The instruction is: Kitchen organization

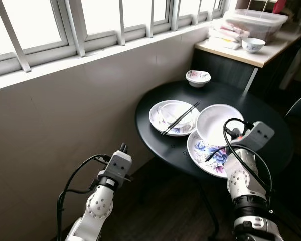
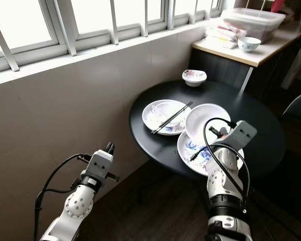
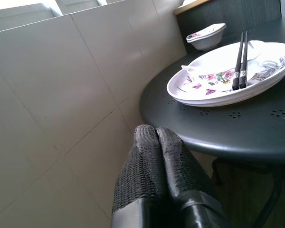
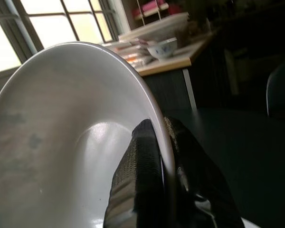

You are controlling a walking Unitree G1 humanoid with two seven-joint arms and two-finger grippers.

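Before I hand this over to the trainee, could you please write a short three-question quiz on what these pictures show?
1. True or false: the right gripper pinches the white bowl by its rim.
2. What lies across the plate nearer the window?
3. The left gripper's fingers are: A) pressed together, B) spread wide, C) holding a cup.

Key: 1 true; 2 chopsticks; 3 A.

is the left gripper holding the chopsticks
No, the left gripper is shut on nothing beside the table, while the chopsticks lie across a floral plate.
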